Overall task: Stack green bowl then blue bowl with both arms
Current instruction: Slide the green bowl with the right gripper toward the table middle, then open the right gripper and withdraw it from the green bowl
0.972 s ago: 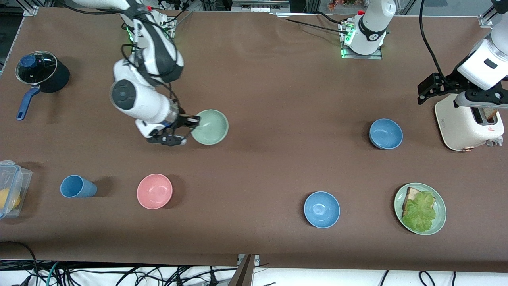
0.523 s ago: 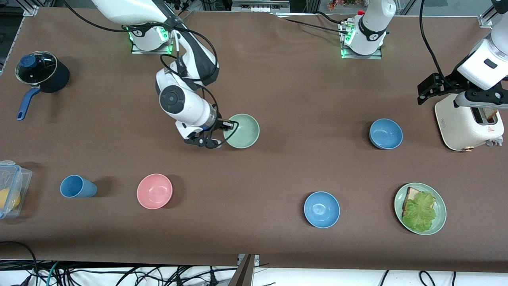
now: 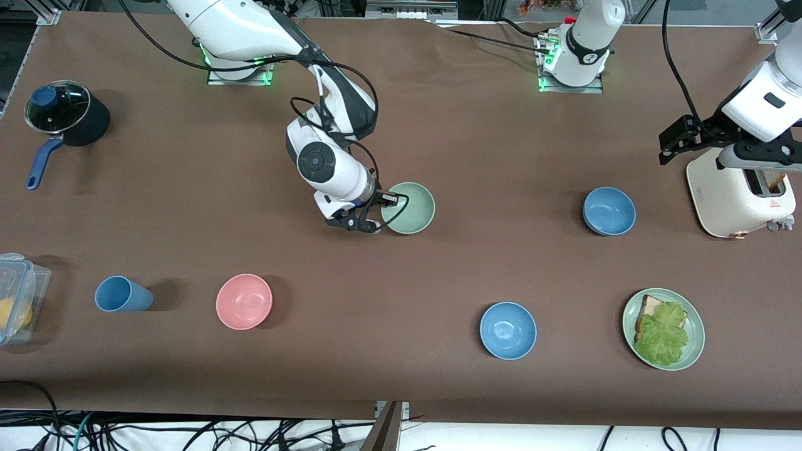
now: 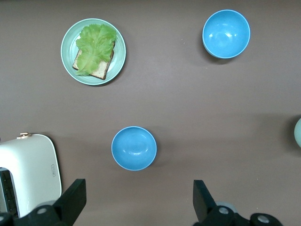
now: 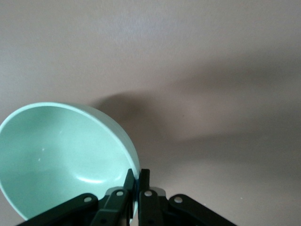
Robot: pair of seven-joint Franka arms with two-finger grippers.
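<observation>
The pale green bowl (image 3: 410, 207) hangs by its rim from my right gripper (image 3: 380, 212), which is shut on it over the middle of the table. In the right wrist view the fingers pinch the green bowl's (image 5: 61, 155) wall, one inside and one outside, at the right gripper (image 5: 139, 176). One blue bowl (image 3: 609, 211) sits near the toaster and a second blue bowl (image 3: 508, 330) lies nearer the front camera. My left gripper (image 3: 675, 139) waits high beside the toaster, open and empty (image 4: 139, 205), over the table next to the first blue bowl (image 4: 134, 148).
A white toaster (image 3: 739, 191) stands at the left arm's end. A green plate (image 3: 692, 351) holds bread and lettuce. A pink bowl (image 3: 244, 301), a blue cup (image 3: 119, 294), a lidded pot (image 3: 66, 113) and a plastic box (image 3: 15, 294) sit toward the right arm's end.
My right arm has carried the green bowl from nearer its own end toward the middle of the table and the blue bowls. The left arm has stayed still.
</observation>
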